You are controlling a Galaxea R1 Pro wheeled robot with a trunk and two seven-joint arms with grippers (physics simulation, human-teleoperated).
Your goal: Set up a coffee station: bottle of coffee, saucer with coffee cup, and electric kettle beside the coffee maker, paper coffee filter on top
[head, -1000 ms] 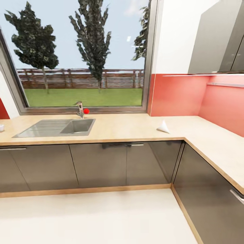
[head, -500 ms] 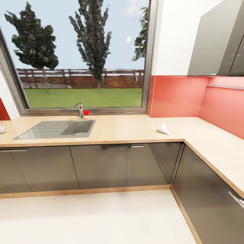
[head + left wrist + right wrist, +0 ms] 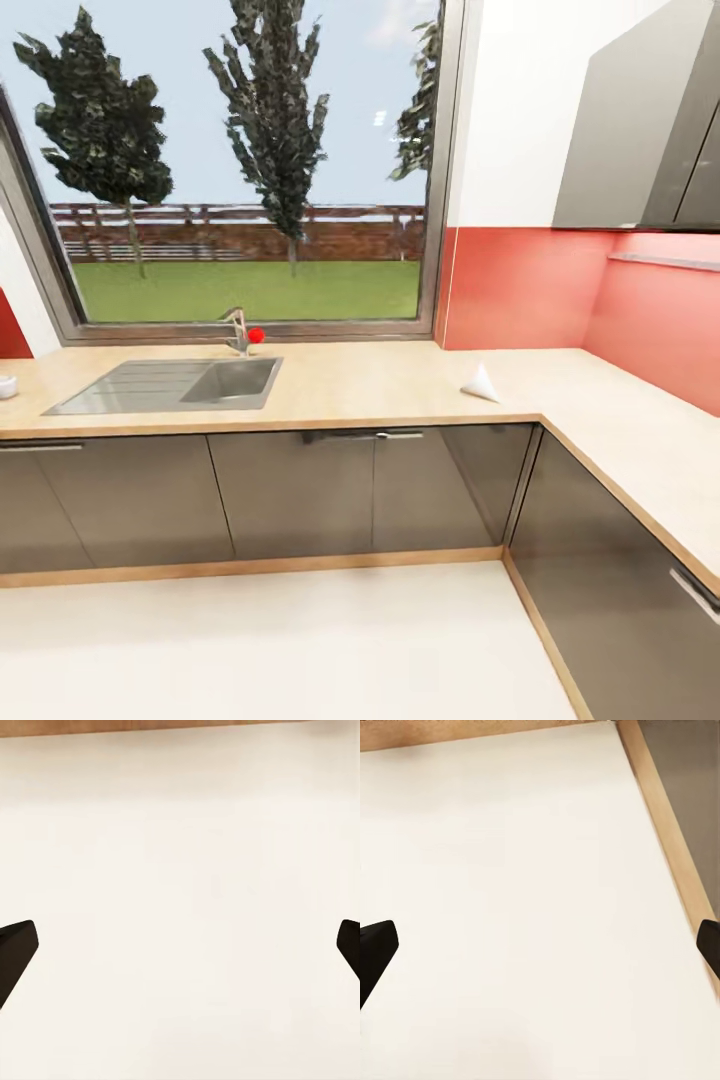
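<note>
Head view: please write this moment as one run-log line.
paper coffee filter: lying on kitchen countertop | left gripper: open, empty | right gripper: open, empty

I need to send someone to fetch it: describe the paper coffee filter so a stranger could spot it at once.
Start at the long light-wood kitchen countertop under the big window. Follow it away from the steel sink toward the corner by the red wall. The small white paper cone lies there alone on bare wood, the one pointed white thing on that stretch.

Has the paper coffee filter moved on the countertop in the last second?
No. The paper coffee filter sits at the same spot near the kitchen countertop corner; only the camera shifted.
</note>
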